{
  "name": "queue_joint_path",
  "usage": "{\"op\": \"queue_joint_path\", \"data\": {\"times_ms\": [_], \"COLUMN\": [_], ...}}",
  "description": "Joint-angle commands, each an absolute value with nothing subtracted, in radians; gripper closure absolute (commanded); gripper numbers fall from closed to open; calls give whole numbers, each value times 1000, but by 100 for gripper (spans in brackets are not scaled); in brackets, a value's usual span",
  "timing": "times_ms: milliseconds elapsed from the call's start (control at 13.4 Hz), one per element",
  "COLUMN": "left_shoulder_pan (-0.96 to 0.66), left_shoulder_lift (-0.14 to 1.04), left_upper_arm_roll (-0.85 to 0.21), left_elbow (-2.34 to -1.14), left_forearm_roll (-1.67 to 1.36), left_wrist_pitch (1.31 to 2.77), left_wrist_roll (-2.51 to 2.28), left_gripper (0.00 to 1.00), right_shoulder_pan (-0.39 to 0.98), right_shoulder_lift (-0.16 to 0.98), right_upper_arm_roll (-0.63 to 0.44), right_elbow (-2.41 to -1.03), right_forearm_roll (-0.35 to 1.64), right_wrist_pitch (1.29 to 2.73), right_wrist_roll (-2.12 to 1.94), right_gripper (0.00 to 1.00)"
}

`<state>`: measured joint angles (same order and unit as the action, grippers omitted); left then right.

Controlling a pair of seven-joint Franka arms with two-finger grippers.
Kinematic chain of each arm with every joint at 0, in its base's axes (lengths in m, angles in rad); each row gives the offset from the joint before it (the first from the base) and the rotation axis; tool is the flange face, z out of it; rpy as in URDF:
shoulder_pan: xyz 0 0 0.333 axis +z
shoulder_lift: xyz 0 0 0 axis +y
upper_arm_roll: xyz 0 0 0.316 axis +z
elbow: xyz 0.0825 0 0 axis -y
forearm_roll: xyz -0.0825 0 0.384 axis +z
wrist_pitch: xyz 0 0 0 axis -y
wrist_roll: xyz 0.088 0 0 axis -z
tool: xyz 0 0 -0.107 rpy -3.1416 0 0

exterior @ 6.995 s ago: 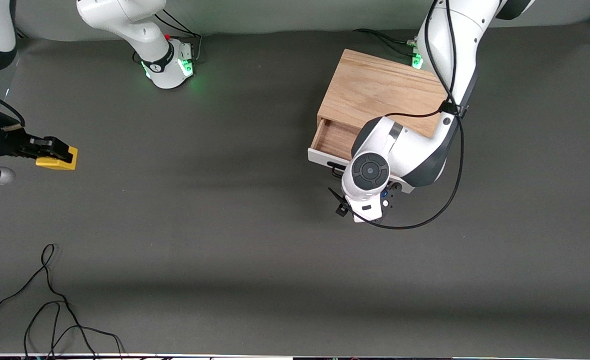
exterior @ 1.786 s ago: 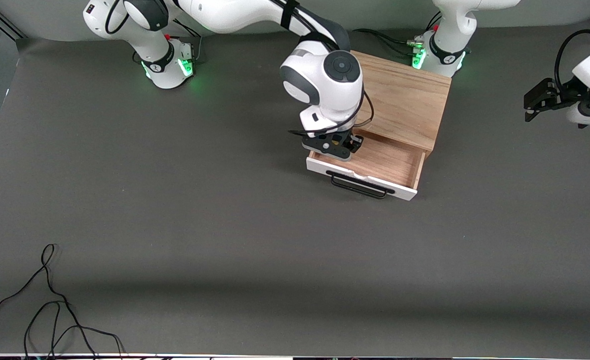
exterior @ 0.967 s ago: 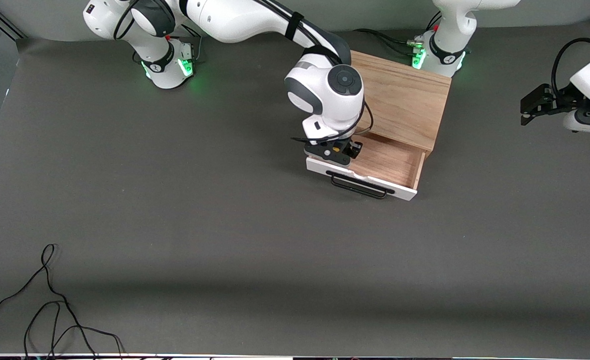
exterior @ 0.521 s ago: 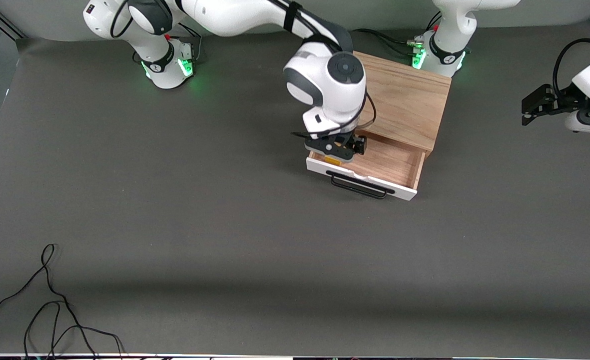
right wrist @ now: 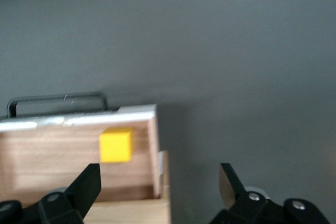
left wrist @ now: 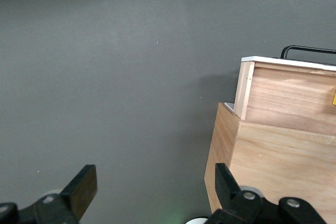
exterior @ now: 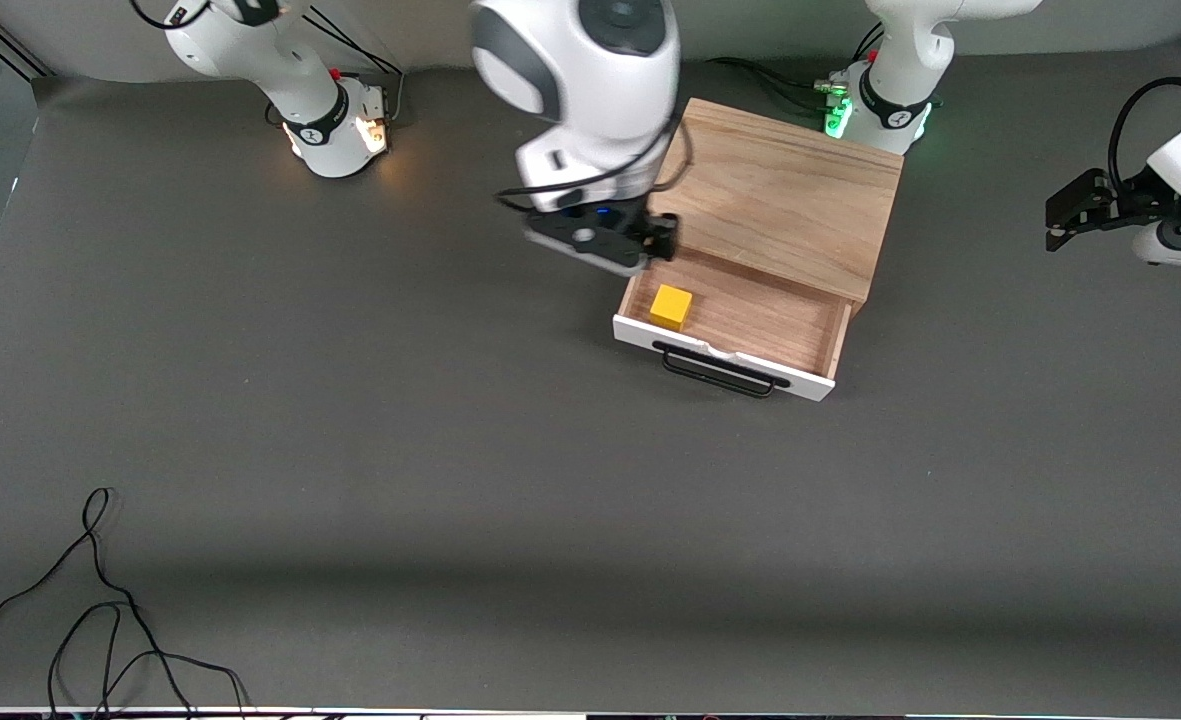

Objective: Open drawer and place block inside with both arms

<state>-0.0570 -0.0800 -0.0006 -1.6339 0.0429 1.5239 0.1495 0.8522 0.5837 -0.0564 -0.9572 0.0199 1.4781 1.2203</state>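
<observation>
The small bright yellow cube block (exterior: 671,307) rests inside the pulled-out light-wood drawer (exterior: 810,378), at its right-arm end. My right gripper (exterior: 600,243) hangs empty and spread above that corner. My left gripper (exterior: 1068,212), spread, waits aside.

Both arms are glossy white with rounded housings and dark grey to black joint bands. The right arm (exterior: 580,80) ends in a round black cap above a black tool (exterior: 600,243) with a small blue light, and thin black cables loop beside the wrist. Its base (exterior: 335,125) glows warm orange; the left arm's base (exterior: 875,105) glows green. The left tool (exterior: 1085,208) is black, fed by a thick black cable
</observation>
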Motion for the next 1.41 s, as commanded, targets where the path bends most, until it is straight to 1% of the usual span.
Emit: {"op": "queue_joint_path", "data": {"times_ms": [0,149,372,521,670,967,1042,1116,1340], "left_shoulder_pan": [-51,-49,-49,-51,-51,-51,-51,-52,-52], "left_shoulder_lift": [-78,-78,-78,-78,-78,-77,-78,-78,-78], "left_upper_arm_roll": [2,2,2,-2,-2,-2,-2,-2,-2], "left_elbow": [-1618,-1618,-1618,-1618,-1618,-1617,-1617,-1617,-1617], "left_forearm_roll": [31,31,29,29,29,29,29,29,29], "left_wrist_pitch": [1506,1508,1506,1496,1497,1502,1500,1500,1500], "left_wrist_roll": [163,163,163,163,163,163,163,163,163], "left_gripper": [0,0,0,0,0,0,0,0,0], "right_shoulder_pan": [659,521,332,211,115,-9,-15,-23,-25], "right_shoulder_lift": [485,434,361,281,203,89,68,54,49], "right_upper_arm_roll": [20,58,63,64,63,55,45,11,-55], "right_elbow": [-983,-985,-1015,-1107,-1217,-1389,-1428,-1462,-1506], "right_forearm_roll": [20,15,12,18,21,25,23,23,25], "right_wrist_pitch": [1378,1316,1240,1250,1294,1379,1405,1425,1476], "right_wrist_roll": [1003,846,565,436,315,178,135,103,54], "right_gripper": [0,0,0,0,0,0,0,0,0]}}
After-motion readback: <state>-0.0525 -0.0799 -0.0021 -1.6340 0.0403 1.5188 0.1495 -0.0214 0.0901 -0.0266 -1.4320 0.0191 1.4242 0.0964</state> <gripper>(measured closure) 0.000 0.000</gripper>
